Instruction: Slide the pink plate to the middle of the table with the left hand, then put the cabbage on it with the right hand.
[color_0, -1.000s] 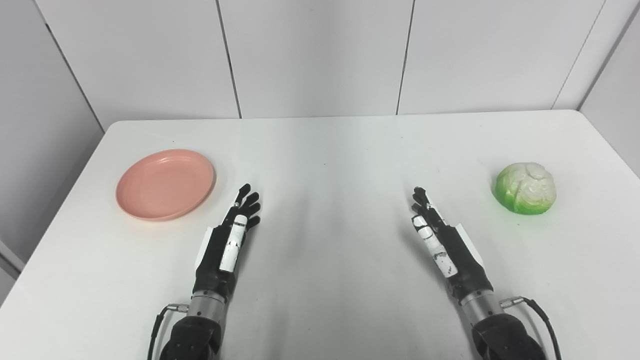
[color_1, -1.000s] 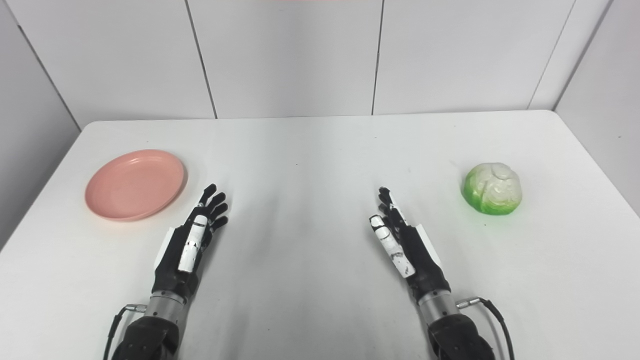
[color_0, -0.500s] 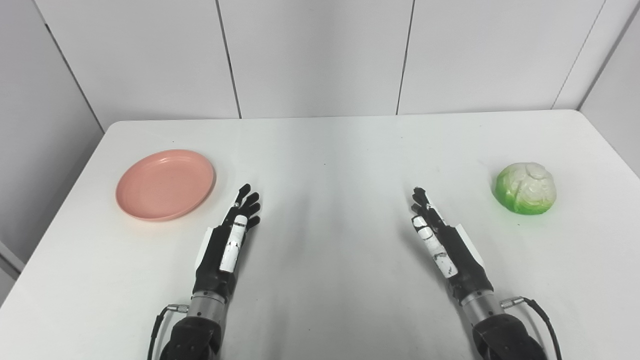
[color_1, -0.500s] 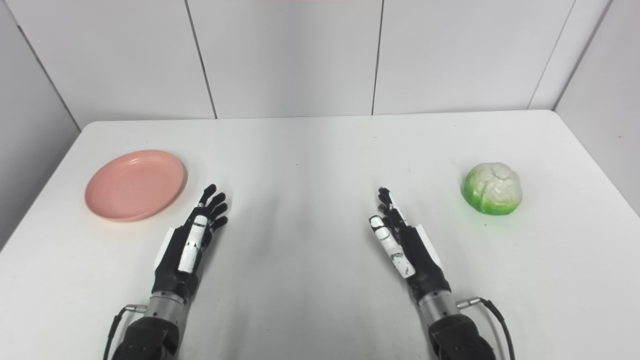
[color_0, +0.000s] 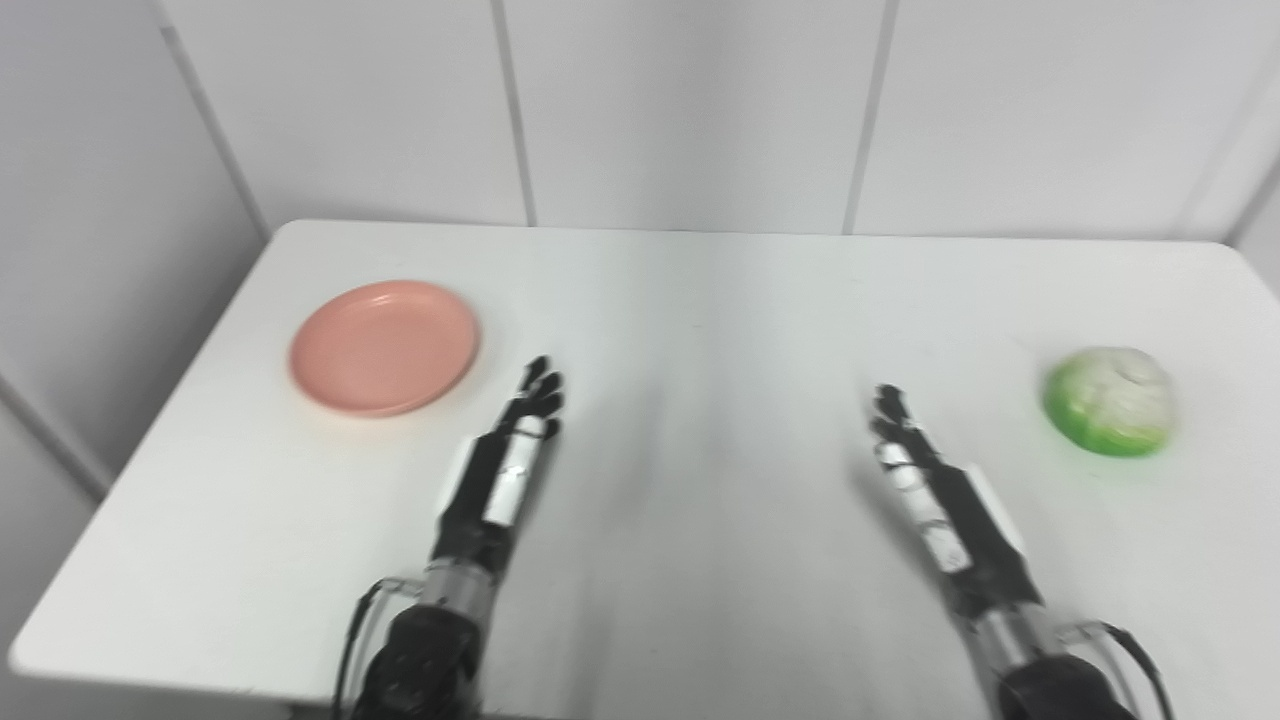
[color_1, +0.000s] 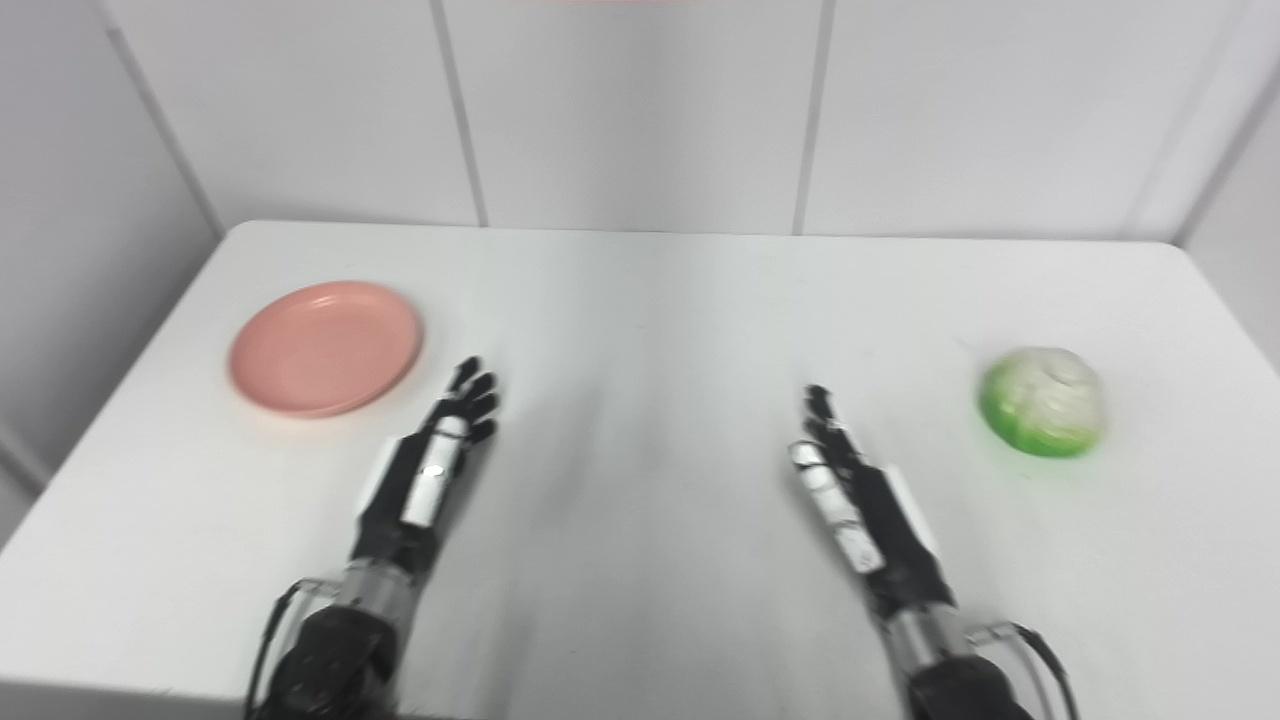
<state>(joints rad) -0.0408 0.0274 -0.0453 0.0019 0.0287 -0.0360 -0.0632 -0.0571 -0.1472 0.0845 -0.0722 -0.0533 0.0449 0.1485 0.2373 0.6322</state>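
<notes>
Nothing on the table has moved since the earlier frames; only the head cameras have swung, so the whole scene sits further right in both views and looks slightly blurred. Both hands lie where they were, palms edge-on above the white table (color_0: 700, 300), fingers stretched forward and apart, holding nothing. On the table's left part, the left hand (color_0: 510, 455) has its fingertips (color_0: 543, 380) near the pink plate (color_0: 384, 346) but clear of its rim, just to the plate's right and nearer the robot. That plate is on the left side of the table, not in the middle. Over on the right part of the table, the right hand (color_0: 935, 480) is well apart from the cabbage (color_0: 1110, 401), which sits green and white close to the table's right edge. A broad bare stretch of tabletop lies between the two hands.
</notes>
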